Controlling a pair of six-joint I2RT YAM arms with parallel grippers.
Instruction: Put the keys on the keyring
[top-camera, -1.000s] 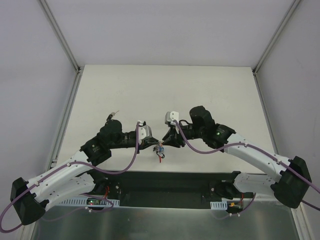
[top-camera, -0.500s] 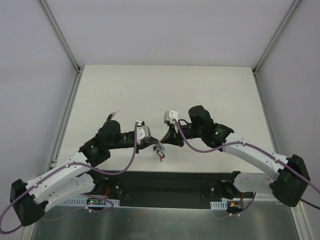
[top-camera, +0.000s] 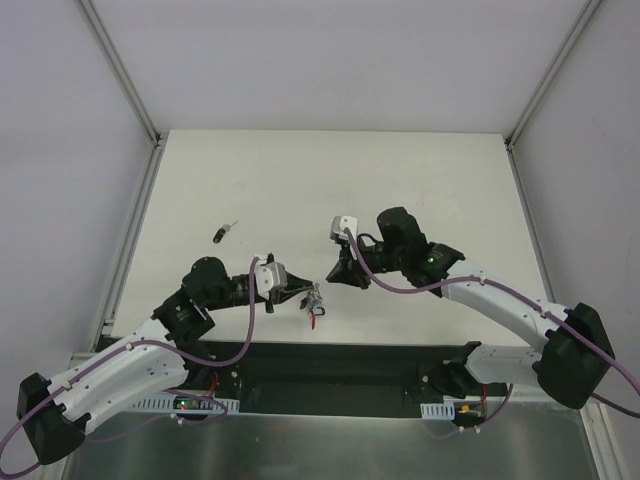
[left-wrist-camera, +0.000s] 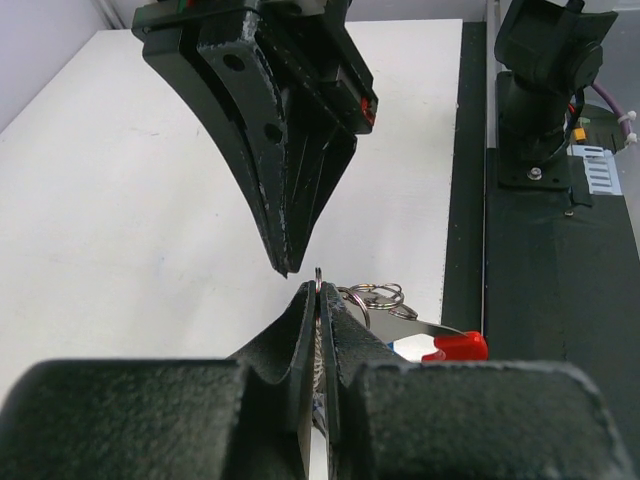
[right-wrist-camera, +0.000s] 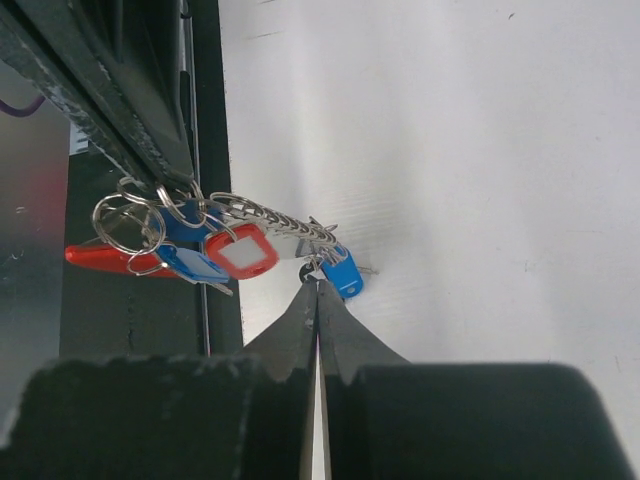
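Top external view: one black key (top-camera: 222, 234) lies apart on the table (top-camera: 420, 180), not yet threaded. My left gripper (top-camera: 302, 295) pinches the keyring (top-camera: 316, 300), where the red-tagged key (right-wrist-camera: 243, 250) and blue key (right-wrist-camera: 342, 270) seem already hung. My right gripper (top-camera: 334, 280), fingers pressed together, noses up beside it.

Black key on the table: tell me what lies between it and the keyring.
Nothing lies on the bare table between the black key and the keyring, which the left gripper pinches. Only the left arm itself hangs over part of that line.
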